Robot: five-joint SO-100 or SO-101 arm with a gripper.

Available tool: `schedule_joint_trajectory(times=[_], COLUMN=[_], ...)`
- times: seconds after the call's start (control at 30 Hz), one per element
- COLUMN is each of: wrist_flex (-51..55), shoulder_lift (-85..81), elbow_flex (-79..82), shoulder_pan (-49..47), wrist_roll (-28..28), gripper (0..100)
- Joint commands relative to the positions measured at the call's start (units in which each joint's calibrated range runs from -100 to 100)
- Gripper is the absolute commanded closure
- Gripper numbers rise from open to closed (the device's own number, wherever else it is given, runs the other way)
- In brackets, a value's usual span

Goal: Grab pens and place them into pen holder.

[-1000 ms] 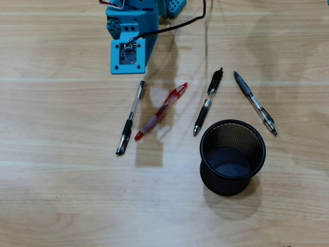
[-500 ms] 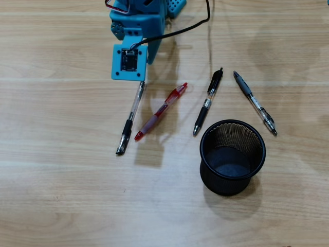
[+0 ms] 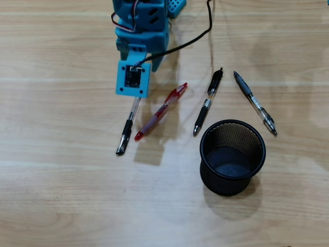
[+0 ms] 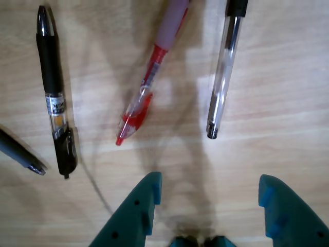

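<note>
Overhead view: clear pen (image 3: 127, 126) with black sleeve, top hidden under blue arm (image 3: 138, 46) | red pen (image 3: 160, 111) | black pen (image 3: 207, 102) | grey pen (image 3: 255, 102), all flat on table (image 3: 61, 180) | black mesh cup (image 3: 232, 156) below right | wrist view: gripper (image 4: 208, 193) spread, empty, grey pen cut off at left.

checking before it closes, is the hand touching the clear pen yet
Apart. In the wrist view the hand is open, and bare table shows between its fingertips and the end of the clear pen.

a wooden table (image 3: 61, 195) carries 4 pens (image 3: 160, 111) and a pen holder (image 3: 232, 157).
</note>
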Motion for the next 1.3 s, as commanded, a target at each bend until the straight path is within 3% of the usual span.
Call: schedule_joint_trajectory(times=[0.0, 0.63, 1.07, 1.27], wrist_flex=[-4.72, -19.66, -20.03, -20.03], shoulder_lift=[2.67, 22.12, 24.07, 23.99], elbow_flex=[-2.11, -2.11, -2.02, -2.02], shoulder_pan=[0.14, 5.44, 6.82, 6.82], wrist_roll=[0.27, 2.68, 2.99, 2.99], gripper=[78, 78, 79, 99])
